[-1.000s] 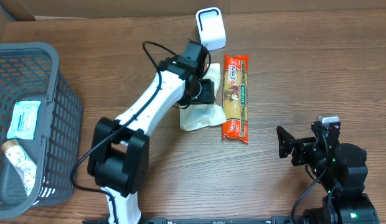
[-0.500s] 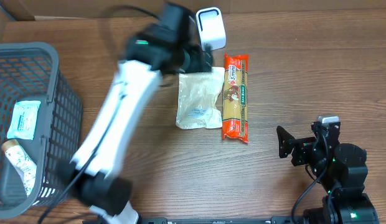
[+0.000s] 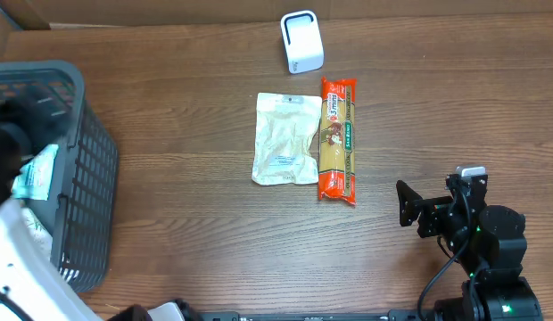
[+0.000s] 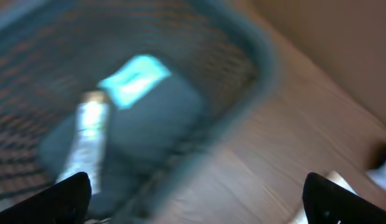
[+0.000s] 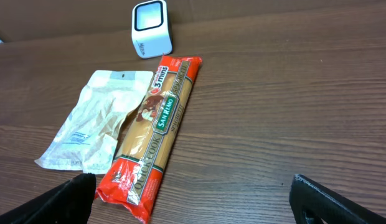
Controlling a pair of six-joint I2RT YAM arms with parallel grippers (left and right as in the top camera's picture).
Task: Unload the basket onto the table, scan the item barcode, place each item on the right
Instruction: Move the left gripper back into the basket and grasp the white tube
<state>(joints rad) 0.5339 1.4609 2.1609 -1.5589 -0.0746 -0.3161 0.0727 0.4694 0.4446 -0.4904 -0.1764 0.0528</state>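
The clear bag (image 3: 285, 152) lies flat on the table (image 3: 196, 250), touching the pasta pack (image 3: 338, 138) at its right, with the scanner (image 3: 301, 41) just beyond both. Well to the left, the left gripper (image 4: 205, 196) hangs blurred over the basket (image 3: 91, 178), jaws wide and empty. The right gripper (image 5: 199, 196), also wide, sits front-right, well apart.

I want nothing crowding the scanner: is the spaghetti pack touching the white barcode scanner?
Apart. The overhead view shows a strip of tabletop between the white barcode scanner and the top end of the spaghetti pack. The right wrist view does not show this gap.
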